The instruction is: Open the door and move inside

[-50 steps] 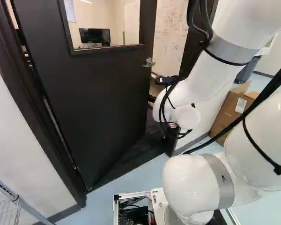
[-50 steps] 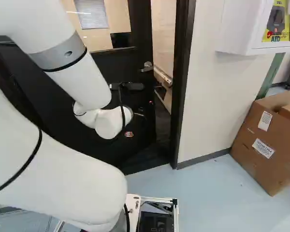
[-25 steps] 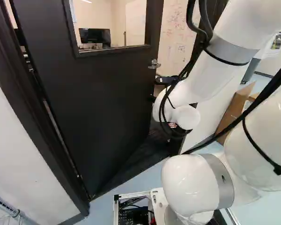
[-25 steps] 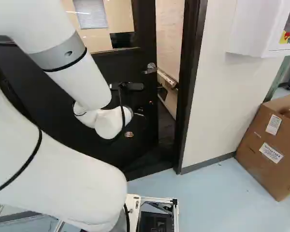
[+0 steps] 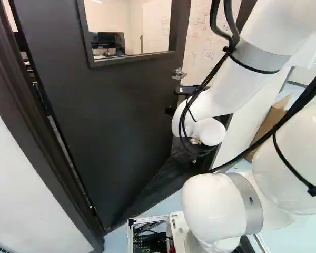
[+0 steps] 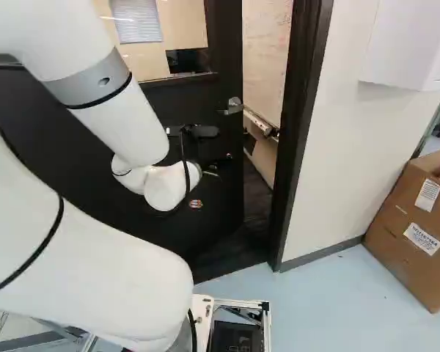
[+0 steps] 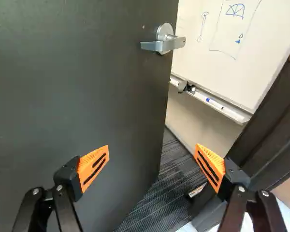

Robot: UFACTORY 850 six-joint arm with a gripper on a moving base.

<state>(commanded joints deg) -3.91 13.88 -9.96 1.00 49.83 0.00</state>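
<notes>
Straight ahead: door (image 7: 82,92), dark, pt-open inward; push slow nr free edge, est. best leverage. Frame (image 6: 301,132), dark: keep clear, esp. elbow. Lever handle (image 7: 165,42): unheld, prob. no turn req'd. Fingers (image 7: 94,165): wide apart, empty.

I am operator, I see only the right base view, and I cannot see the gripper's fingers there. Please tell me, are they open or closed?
Observer: In the wrist view the gripper is open, its fingers standing well apart.

Operator: Thank you. On the tray of the whiteboard, do you see some small thing?

Observer: Yes, the wrist view shows a marker with a blue end lying there.

Operator: And the door, how is its side opposite the handle?

Observer: The left base view shows a narrow gap between it and the frame.
</notes>
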